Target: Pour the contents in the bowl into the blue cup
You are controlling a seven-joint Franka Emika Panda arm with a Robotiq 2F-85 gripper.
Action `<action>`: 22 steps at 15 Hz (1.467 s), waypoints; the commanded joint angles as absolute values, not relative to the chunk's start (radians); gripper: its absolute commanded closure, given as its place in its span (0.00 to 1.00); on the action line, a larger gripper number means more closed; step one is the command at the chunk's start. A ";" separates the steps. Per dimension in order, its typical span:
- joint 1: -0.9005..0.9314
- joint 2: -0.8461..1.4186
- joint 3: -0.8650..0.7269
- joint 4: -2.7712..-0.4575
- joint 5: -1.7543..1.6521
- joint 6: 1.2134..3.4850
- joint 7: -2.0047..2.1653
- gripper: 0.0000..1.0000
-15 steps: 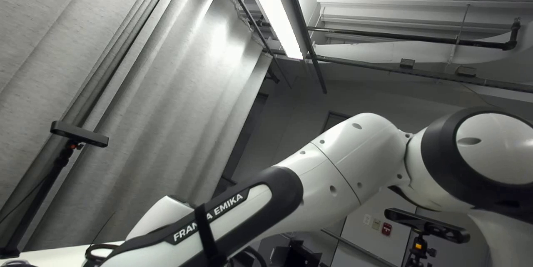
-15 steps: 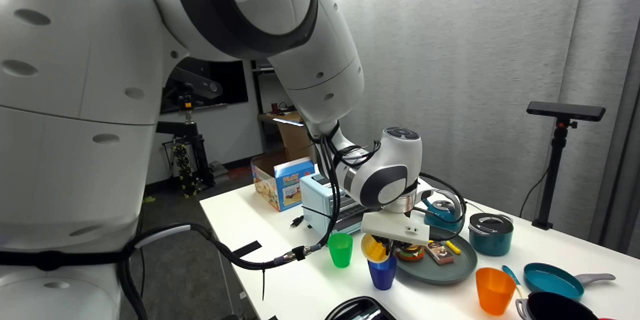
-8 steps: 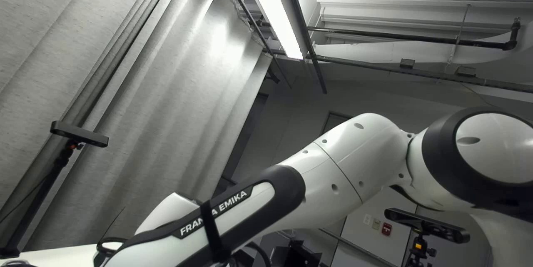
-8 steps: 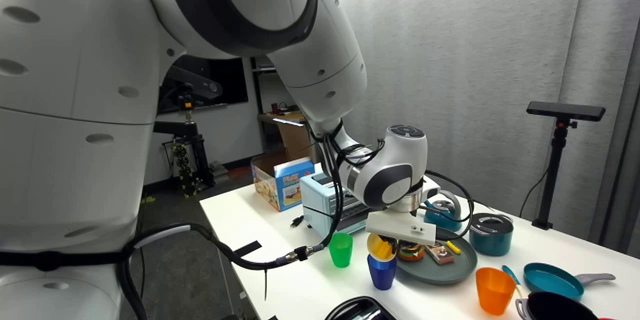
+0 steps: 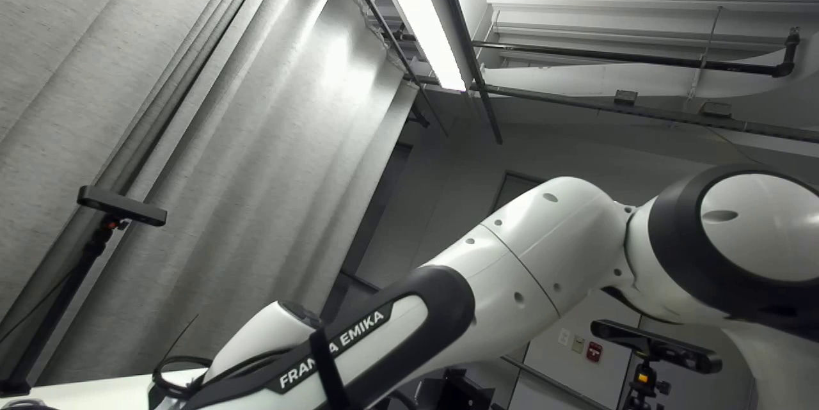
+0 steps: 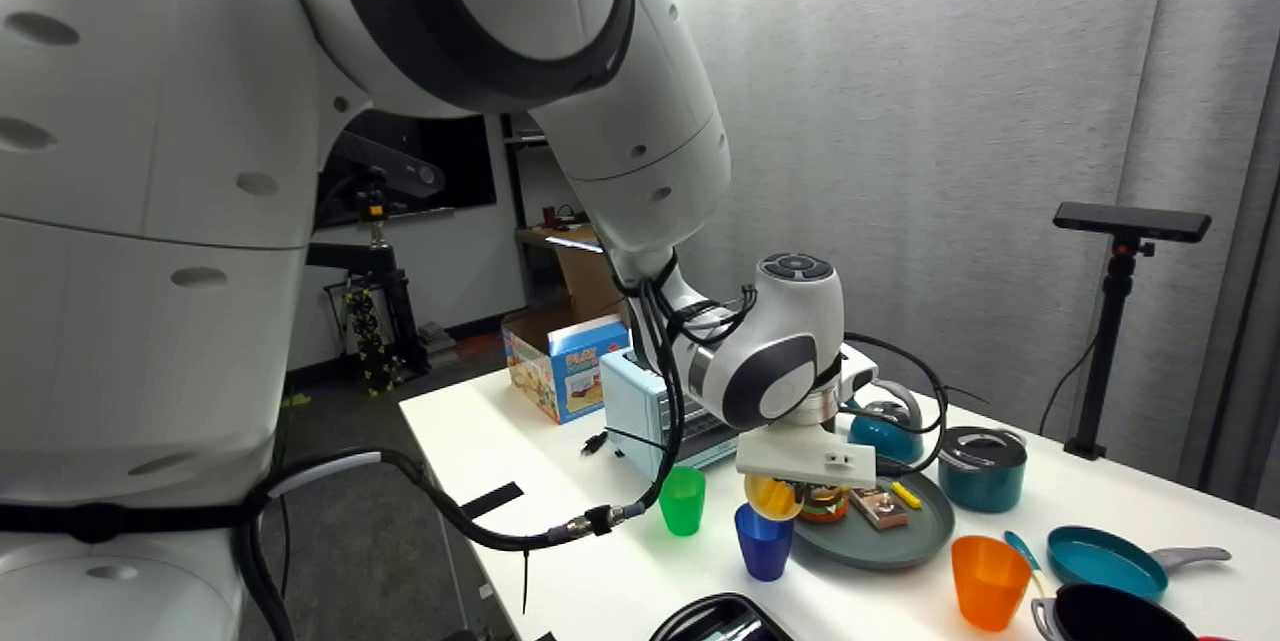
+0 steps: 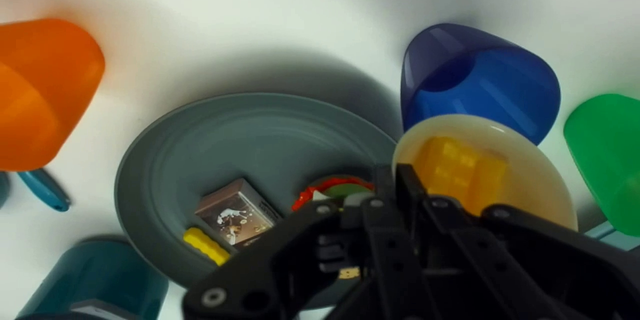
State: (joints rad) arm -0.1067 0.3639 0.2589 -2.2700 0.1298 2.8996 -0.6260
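My gripper point(image 7: 398, 177) is shut on the rim of the cream-yellow bowl point(image 7: 542, 187), with one finger inside the bowl and one outside. Yellow pieces point(image 7: 457, 170) lie inside the bowl. The bowl also shows in an exterior view point(image 6: 774, 498), held above the table, its opening tilted toward that camera. The blue cup point(image 7: 485, 78) stands upright on the table; it shows in an exterior view point(image 6: 765, 546) just below and left of the bowl. In the wrist view the bowl overlaps the cup's near rim. The fingers are mostly hidden in the exterior views.
A grey plate point(image 7: 240, 130) with a toy burger point(image 7: 332, 187), a small box point(image 7: 239, 212) and a yellow stick point(image 7: 206, 245) lies beside the cup. A green cup point(image 6: 682, 501), orange cup point(image 6: 988, 581), teal pot point(image 6: 982, 471) and light-blue toaster point(image 6: 635, 411) stand around.
The arm and bowl have shifted a little to the right in an exterior view, with the bowl still over the blue cup's mouth. The bowl's tilt has changed slightly. The cup has not moved.
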 commanded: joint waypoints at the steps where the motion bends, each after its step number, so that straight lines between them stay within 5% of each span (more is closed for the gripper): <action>1: -0.127 0.336 0.281 -2.325 0.097 2.966 -0.631 0.98; 11: -0.124 0.331 0.292 -2.410 0.065 3.241 -0.638 0.98; 22: -0.148 0.324 0.323 -2.437 0.064 3.249 -0.639 0.98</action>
State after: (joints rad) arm -0.1201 0.3524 0.2994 -2.4024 0.0691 3.2250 -0.6269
